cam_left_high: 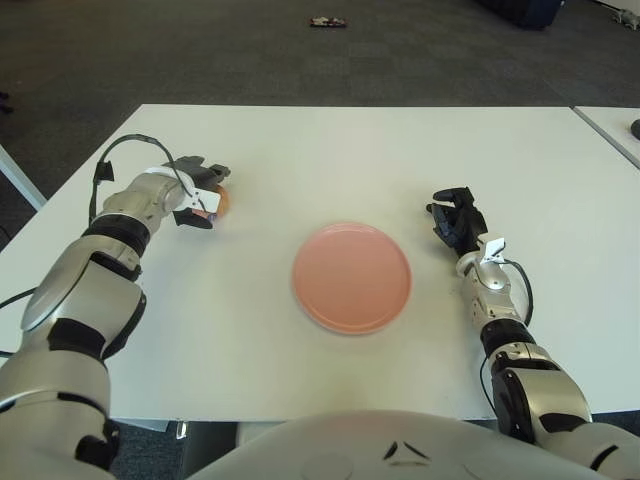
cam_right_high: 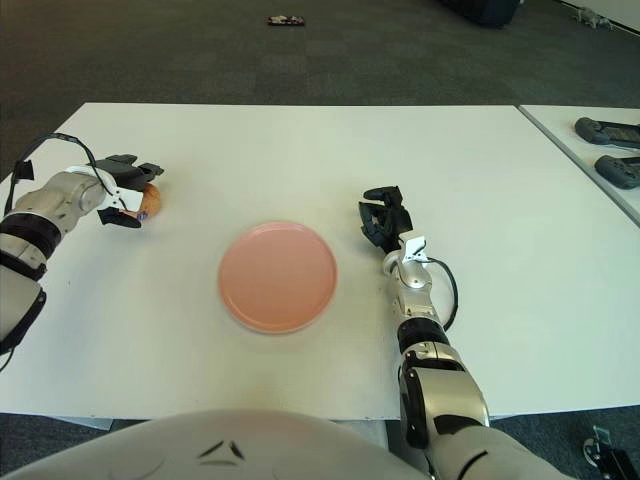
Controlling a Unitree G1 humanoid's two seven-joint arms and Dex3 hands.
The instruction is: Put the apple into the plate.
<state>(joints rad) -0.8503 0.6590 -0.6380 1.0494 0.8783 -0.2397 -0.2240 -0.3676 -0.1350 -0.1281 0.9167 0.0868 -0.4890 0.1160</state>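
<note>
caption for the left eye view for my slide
Left hand is open around the apple beside the empty pink plate.

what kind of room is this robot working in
Probably an office or lab: white tables pushed side by side on dark carpet tiles, with handheld controllers on the neighbouring table.
</note>
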